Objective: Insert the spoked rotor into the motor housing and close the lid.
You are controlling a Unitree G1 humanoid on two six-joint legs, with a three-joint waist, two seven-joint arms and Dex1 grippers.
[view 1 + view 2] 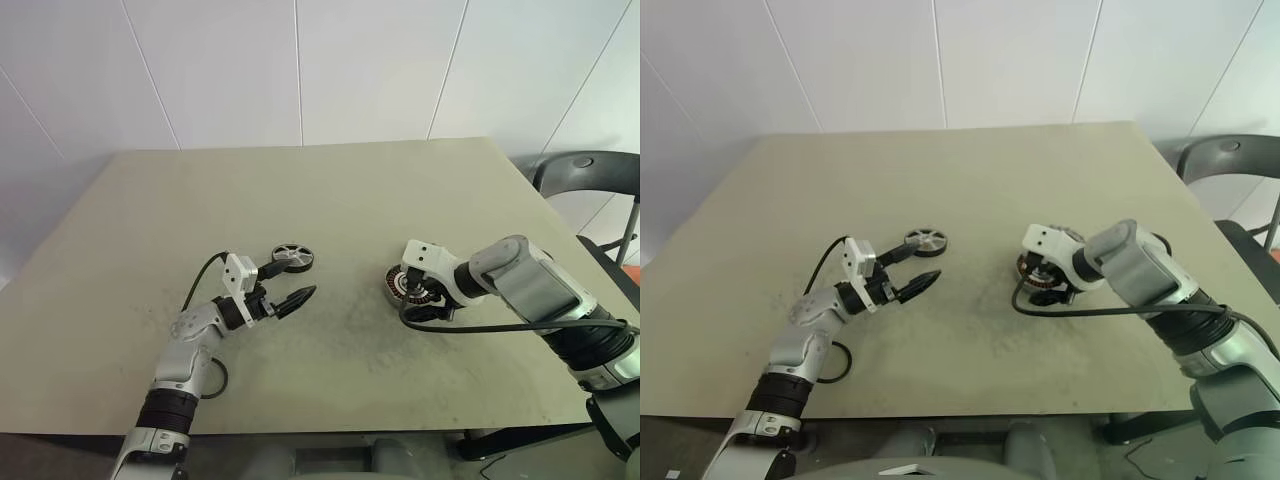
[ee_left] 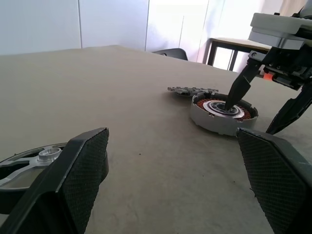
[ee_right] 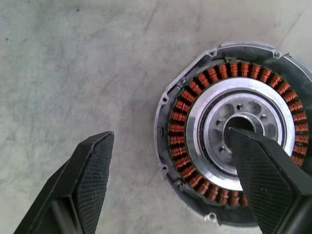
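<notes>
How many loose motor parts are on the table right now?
3. The spoked rotor lies by the left gripper. The motor housing sits under the right gripper, one finger over its hub. The lid lies flat just behind the housing.

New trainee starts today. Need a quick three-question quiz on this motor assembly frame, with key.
1. True or false: the spoked rotor already sits inside the motor housing.
2. Which gripper has a finger over the housing hub: A left gripper, B right gripper?
3. Fill in: the lid lies flat on the ____ just beside the housing.

Key: 1 false, the rotor lies on the table by the open left gripper. 2 B, jaws open. 3 table.
</notes>
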